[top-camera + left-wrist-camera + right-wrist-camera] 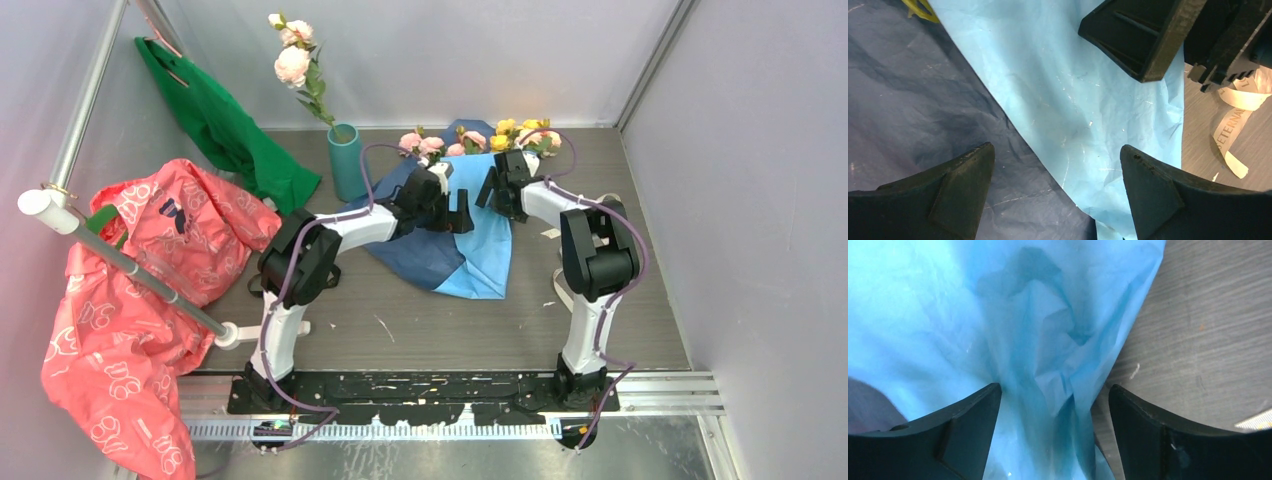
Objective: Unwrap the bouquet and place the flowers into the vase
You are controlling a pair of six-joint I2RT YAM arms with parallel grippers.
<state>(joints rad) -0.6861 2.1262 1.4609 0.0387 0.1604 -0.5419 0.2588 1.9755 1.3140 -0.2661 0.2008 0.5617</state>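
**Blue wrap lies open at mid-table, both pincers spread over it**

The bouquet point(450, 260), a bundle in dark and light blue paper sheet, lies flattened at the centre of the dark wood-grain table point(640, 300). Its pale pink and yellow-orange rose heads point(505, 135) are at the 12 o'clock end. The small teal-blue cylindrical vase point(346, 160) stands upright just beside the paper at 10 o'clock, holding a leafy stem of pale pink roses point(293, 62).

The left gripper point(1058, 155) hovers over the paper, fingers wide with nothing between them. The right gripper point(1053, 390), at its 3 o'clock, is also spread. A crumpled ridge of light-blue paper rises between its fingers; whether it touches them I cannot tell.

A cream printed ribbon point(1230, 132) lies loose at the paper's 3 o'clock edge. A green cloth bag point(225, 125) drapes at 10 o'clock, and a red-pink printed plastic bag point(130, 280) at 9 o'clock.
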